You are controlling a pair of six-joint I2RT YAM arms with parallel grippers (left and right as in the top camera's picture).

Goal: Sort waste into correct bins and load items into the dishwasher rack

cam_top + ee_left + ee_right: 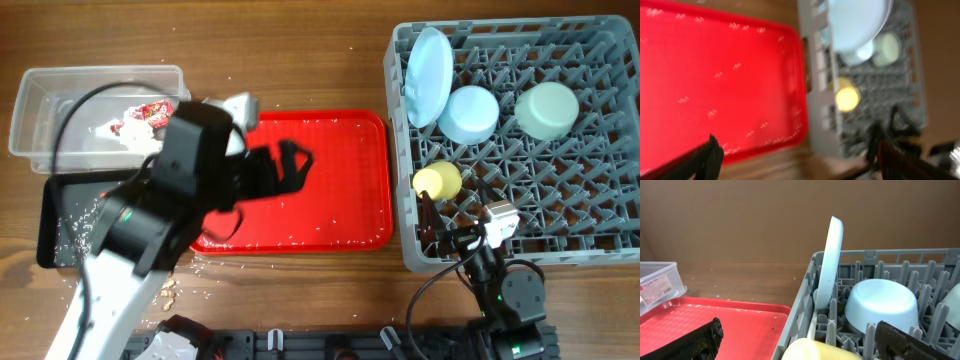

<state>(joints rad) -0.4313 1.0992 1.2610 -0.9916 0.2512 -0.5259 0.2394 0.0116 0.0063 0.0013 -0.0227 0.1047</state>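
Left end effector (298, 172) hangs over the middle of the red tray (345, 215), fingers wide, nothing between them. Left wrist view is blurred, so fine detail is lost.

Right end effector (800, 332): also wide and empty, low at the corner of the rack (560, 250), which sits just right of the red tray.

Task items:
- Plate (428, 75) on edge between pegs, in the rack corner nearest the red tray's far right corner.
- Blue bowl (468, 113) upside down beside the plate, green bowl (546, 108) further right.
- Cup (437, 181) on its side, just by the right end effector.
- Tub (30, 100) left of the red tray holds tissue (125, 135) and wrapper (150, 110).
- Black tray (45, 225) below the tub, partly under the left arm.
- No carrot seen.

Judgement: sorting and loading look almost complete. The red tray carries only fine pale specks, and crumbs (168, 288) lie off its near left corner. A next move would need a sweep or tip rather than a pinch, or both arms clearing away.

Worktop (300, 60): brown wood grain, dusted with white specks around the red tray. Right wrist view shows a plain brown wall (740, 220) behind.
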